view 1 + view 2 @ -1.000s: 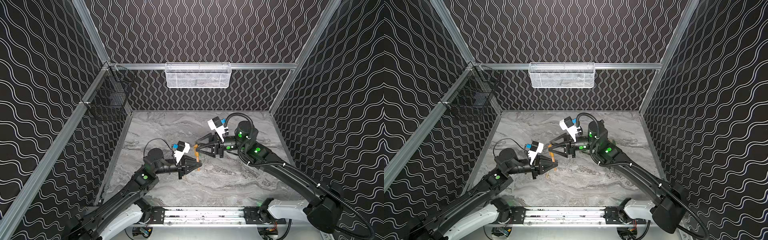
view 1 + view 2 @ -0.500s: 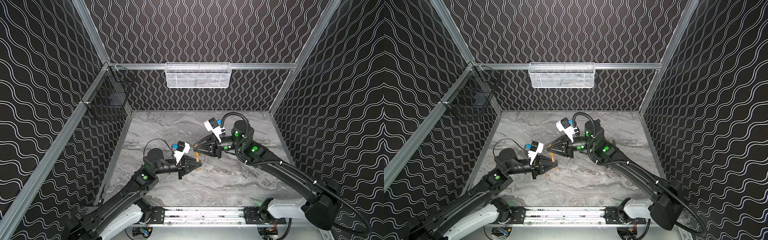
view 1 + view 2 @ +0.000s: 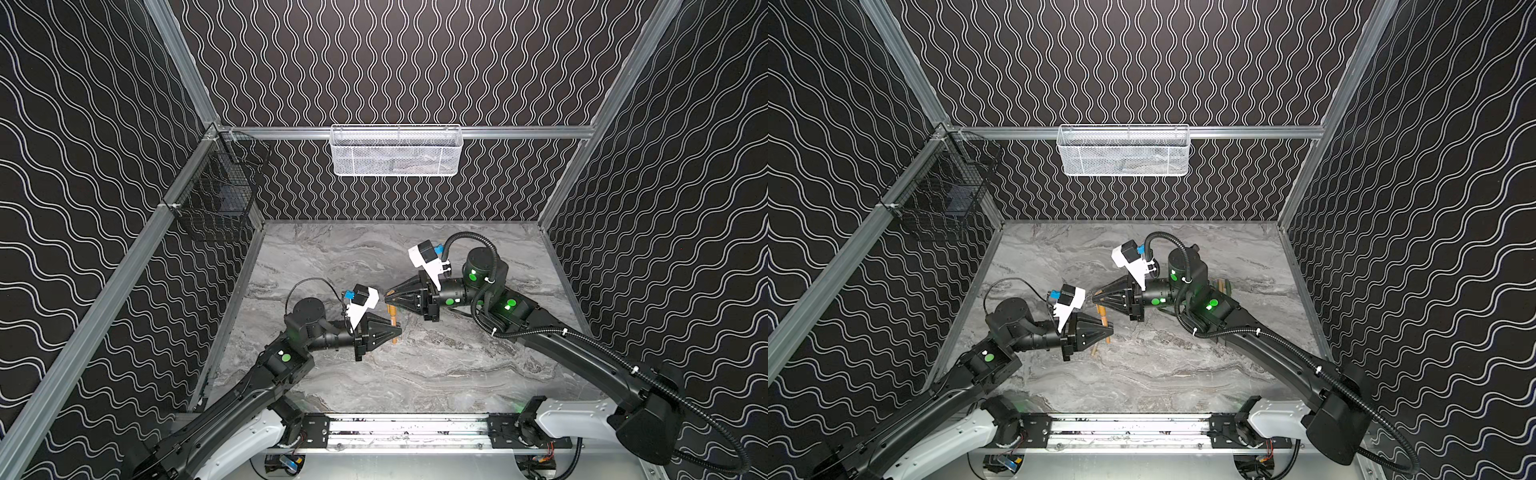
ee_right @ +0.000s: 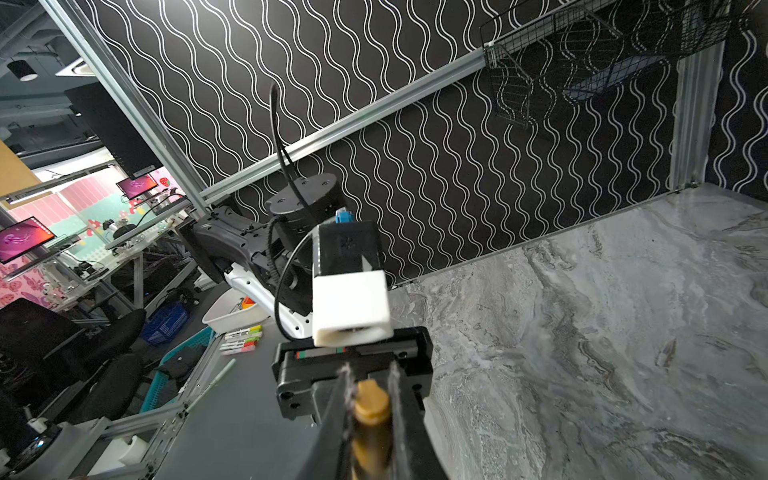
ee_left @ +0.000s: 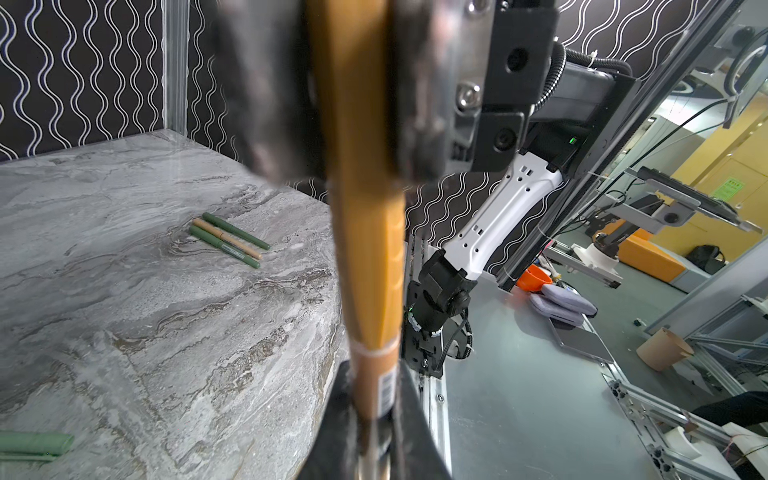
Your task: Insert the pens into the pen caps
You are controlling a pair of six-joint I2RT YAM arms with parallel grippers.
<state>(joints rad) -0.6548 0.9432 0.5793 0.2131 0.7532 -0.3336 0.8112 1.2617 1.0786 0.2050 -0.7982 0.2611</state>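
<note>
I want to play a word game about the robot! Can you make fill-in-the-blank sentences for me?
The left gripper is shut on a slim tan-orange ____. The right gripper pinches the short orange ____ on its end. Three pens lie side by side on the grey marble table: two green, one ____.
Missing words: pen; cap; tan.
</note>
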